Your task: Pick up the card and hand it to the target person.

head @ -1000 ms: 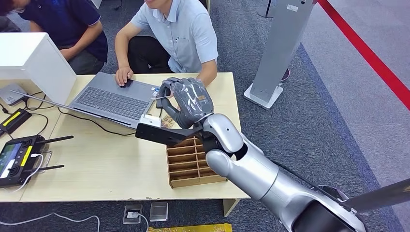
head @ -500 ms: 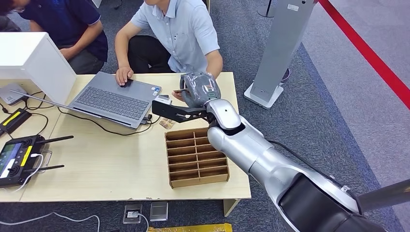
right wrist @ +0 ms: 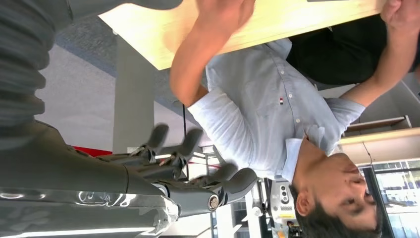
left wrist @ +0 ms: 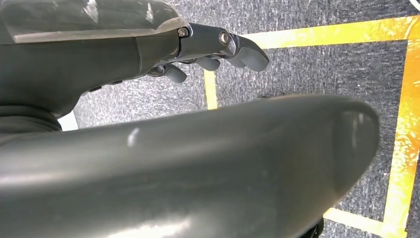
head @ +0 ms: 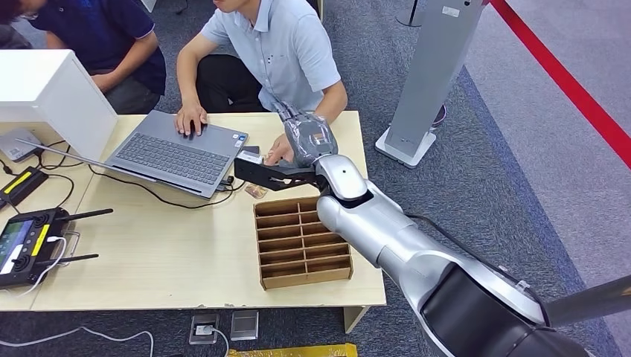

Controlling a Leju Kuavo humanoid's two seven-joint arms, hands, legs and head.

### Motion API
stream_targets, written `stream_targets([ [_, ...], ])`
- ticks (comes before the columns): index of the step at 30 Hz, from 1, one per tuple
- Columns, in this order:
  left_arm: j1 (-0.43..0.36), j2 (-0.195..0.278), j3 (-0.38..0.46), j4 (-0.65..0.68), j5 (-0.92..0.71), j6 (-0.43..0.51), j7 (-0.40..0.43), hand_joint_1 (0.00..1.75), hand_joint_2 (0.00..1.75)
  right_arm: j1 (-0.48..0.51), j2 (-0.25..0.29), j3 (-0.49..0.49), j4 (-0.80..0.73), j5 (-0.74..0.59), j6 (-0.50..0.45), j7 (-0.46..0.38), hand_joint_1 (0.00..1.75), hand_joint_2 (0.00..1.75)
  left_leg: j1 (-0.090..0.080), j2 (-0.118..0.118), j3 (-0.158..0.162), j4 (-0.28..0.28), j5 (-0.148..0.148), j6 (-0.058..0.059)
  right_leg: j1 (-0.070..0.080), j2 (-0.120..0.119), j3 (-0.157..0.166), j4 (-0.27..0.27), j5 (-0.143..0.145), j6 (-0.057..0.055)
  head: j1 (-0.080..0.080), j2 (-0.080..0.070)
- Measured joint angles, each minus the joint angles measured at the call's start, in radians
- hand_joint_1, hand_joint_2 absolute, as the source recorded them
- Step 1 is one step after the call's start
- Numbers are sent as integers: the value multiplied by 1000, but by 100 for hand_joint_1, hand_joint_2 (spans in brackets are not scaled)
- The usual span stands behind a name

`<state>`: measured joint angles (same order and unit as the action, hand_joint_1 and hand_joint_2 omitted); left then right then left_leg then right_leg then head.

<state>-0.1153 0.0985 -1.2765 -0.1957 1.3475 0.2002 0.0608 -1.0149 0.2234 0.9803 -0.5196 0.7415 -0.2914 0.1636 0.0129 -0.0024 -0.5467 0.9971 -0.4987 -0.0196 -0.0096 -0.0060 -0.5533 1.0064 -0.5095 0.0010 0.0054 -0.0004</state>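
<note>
My right hand [head: 306, 137] is raised over the far edge of the table [head: 149, 245], in front of the person in the light blue shirt [head: 279, 52]. In the right wrist view its fingers [right wrist: 198, 148] are stretched out and apart, with nothing between them. That person's hand [head: 280, 152] reaches in just beside and below my hand, and in the wrist view it [right wrist: 220, 15] is over the tabletop. I cannot make out the card or tell whether that hand holds it. My left hand [left wrist: 218, 47] hangs over the carpet, fingers loose and empty.
A cardboard divider box [head: 301, 242] sits near the table's front right. An open laptop [head: 175, 152] with cables, a remote controller [head: 26, 238] and a white box [head: 45, 89] lie to the left. A second person [head: 104, 37] sits at the far left. A grey stand [head: 431, 74] rises on the right.
My right hand has moved a little to the right, still near the person in light blue, and its fingers have spread. That person's hand has come up to meet it.
</note>
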Motion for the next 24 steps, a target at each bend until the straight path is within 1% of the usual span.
stream_targets([
  [6, 0, 0, -1, 0, 14, 9, 4, 0, 0, 0, 1, -15, -2, -114, -63, -64, 0, 175, 0, 0, 0, 0, 0, 0, 0, 0, 0, 0, 0, 0, 0, 0],
  [9, 1, 1, -1, 0, 24, 13, 10, 0, 0, 9, -7, -33, -27, -180, -67, -82, 0, 175, 0, 0, 1, 0, 0, 0, 0, 0, 0, 0, 0, 0, 0, 0],
  [12, 2, 2, -1, 0, 40, 19, 14, 0, 0, 50, -34, -64, -109, -300, -55, -89, 0, 175, 0, 0, 1, 0, 0, 0, 0, 0, 0, 0, 0, 0, -1, 0],
  [14, 4, 3, -1, 0, 50, 23, 14, 0, 0, 98, -66, -87, -194, -361, -53, -74, 0, 175, 0, 0, 1, 0, 0, 0, 0, 0, 0, 0, 0, 0, -1, 0],
  [18, 8, 6, -1, 0, 61, 30, 14, 0, 0, 222, -147, -138, -401, -374, -58, -35, 0, 175, 0, 0, 1, 0, 0, 0, 0, 0, 0, -1, 0, 0, 1, 0],
  [20, 9, 8, -1, 0, 63, 32, 15, 0, 0, 309, -187, -171, -522, -404, -53, -52, 0, 175, 0, 0, 1, 0, -1, 0, 0, 0, 0, -1, 0, 0, 1, 0],
  [23, 12, 13, -1, 0, 63, 31, 17, 0, 0, 464, -245, -233, -708, -460, -39, -106, 0, 175, 0, -1, 1, 0, -1, 0, 0, 0, 0, -2, 0, 0, 1, 0],
  [24, 13, 14, -1, 1, 63, 31, 17, 0, 0, 490, -255, -243, -738, -467, -37, -114, 0, 175, 0, -1, 0, 0, -1, 0, 0, 0, 0, -2, 0, 0, 1, 0],
])
